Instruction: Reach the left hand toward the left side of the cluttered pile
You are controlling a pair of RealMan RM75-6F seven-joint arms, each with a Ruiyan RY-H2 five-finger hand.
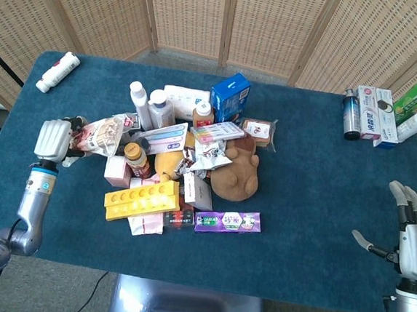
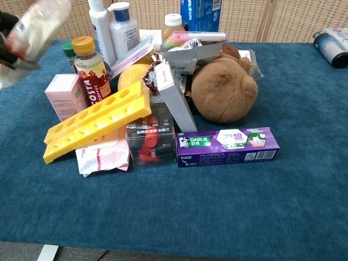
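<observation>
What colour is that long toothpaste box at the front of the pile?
The toothpaste box is purple; the chest view shows it best.

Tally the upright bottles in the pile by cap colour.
White caps: 3
Yellow cap: 1
Green cap: 1
Total: 5
</observation>
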